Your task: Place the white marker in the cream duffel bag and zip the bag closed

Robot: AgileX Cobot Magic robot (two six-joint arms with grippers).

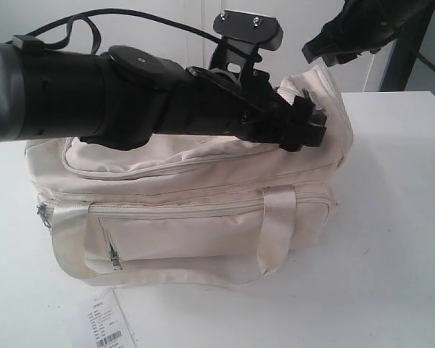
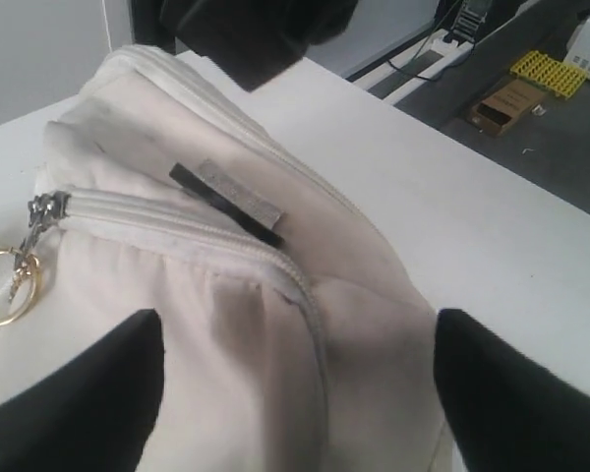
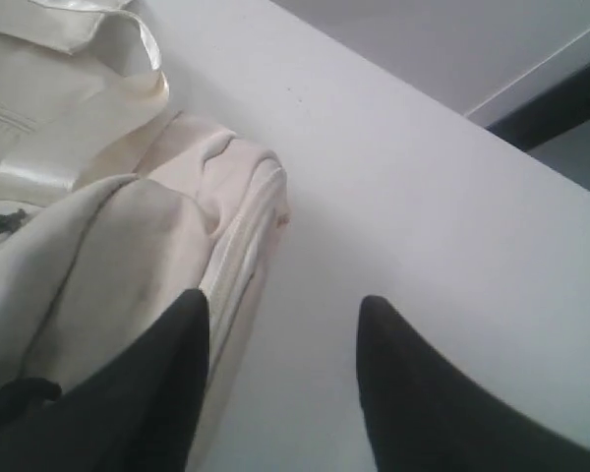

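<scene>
Squarely on a white tabletop (image 1: pixel 391 217), the cream duffel bag (image 1: pixel 203 210) stands upright, its front zip pocket (image 1: pixel 130 246) and a shiny strap handle (image 1: pixel 275 232) facing the exterior camera. The left arm stretches across the bag's top from the left of that view, bringing the left end effector (image 1: pixel 308 129) over the bag's right-hand end, close above the fabric; whether it touches cannot be told. Seen from the left wrist, its two black fingers (image 2: pixel 88 393) stand wide apart and released, with nothing between them but the bag's cream top panel below. Just beyond the fingers, the top zipper (image 2: pixel 206 234) runs shut along the stretch that shows, ending at a pull that carries a gold ring (image 2: pixel 5 287). A short grey-and-black strip (image 2: pixel 231 202) lies on the fabric beside that zipper. The right end effector (image 3: pixel 280 300) hangs higher, at the upper right of the exterior view, above the bag's far right corner. Its fingers (image 3: pixel 423 413) are likewise parted and grip nothing; one sits over the bag's rounded end, the other over bare tabletop. The white marker shows in none of the three views, so its place relative to either end effector cannot be told. A paper barcode tag (image 1: pixel 110 330) lies flat on the tabletop in front of the bag, near its left end.
</scene>
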